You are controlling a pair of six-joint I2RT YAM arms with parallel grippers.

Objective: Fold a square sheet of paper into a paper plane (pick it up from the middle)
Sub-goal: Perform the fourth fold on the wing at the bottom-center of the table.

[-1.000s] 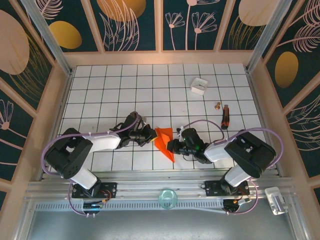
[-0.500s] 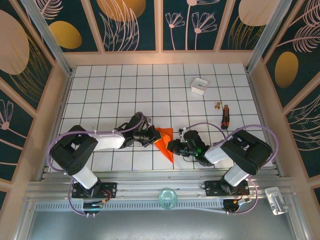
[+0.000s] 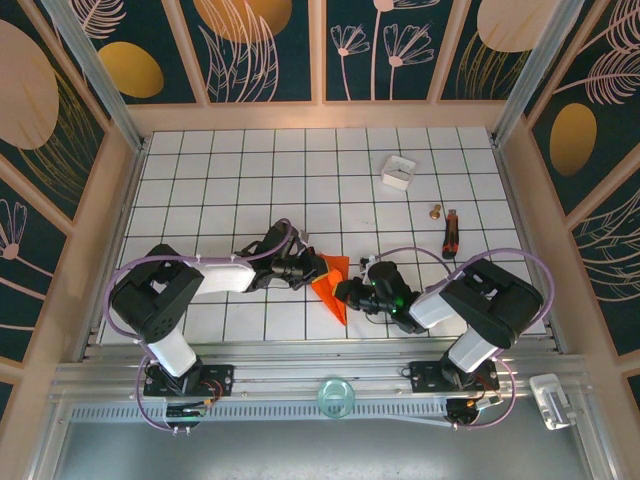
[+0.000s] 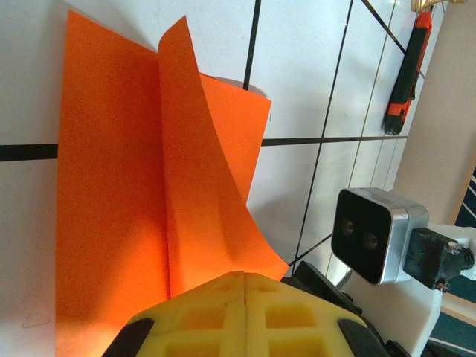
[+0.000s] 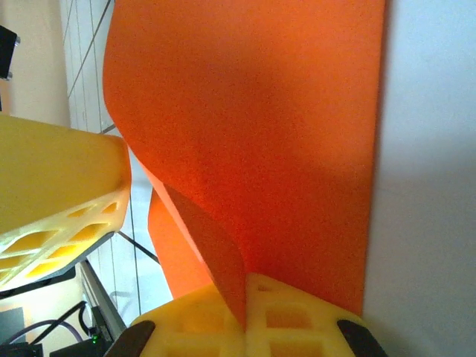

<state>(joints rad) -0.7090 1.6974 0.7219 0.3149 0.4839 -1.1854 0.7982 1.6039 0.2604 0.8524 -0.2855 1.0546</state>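
Observation:
The orange-red sheet of paper point(image 3: 332, 281) lies partly folded between the two arms, its point toward the near edge. In the left wrist view the paper point(image 4: 111, 193) lies flat on the left, with a flap curling up along a centre crease. My left gripper point(image 3: 311, 268) is at the paper's left edge; its yellow fingertips point(image 4: 245, 277) are pressed together over the paper and no paper shows in the seam. My right gripper point(image 3: 346, 292) is at the paper's right side. In the right wrist view my right gripper point(image 5: 247, 297) is shut on the raised flap of the paper point(image 5: 268, 126).
A small white box point(image 3: 398, 171) stands at the back right. A small brass piece point(image 3: 436, 212) and a red-and-black hand tool point(image 3: 450, 232) lie right of centre, the tool point(image 4: 405, 71) also in the left wrist view. The left fingers point(image 5: 59, 201) crowd the paper.
My left gripper has slid right, up to the paper's left edge. The paper looks narrower, its flap drawn up. The right gripper has barely moved.

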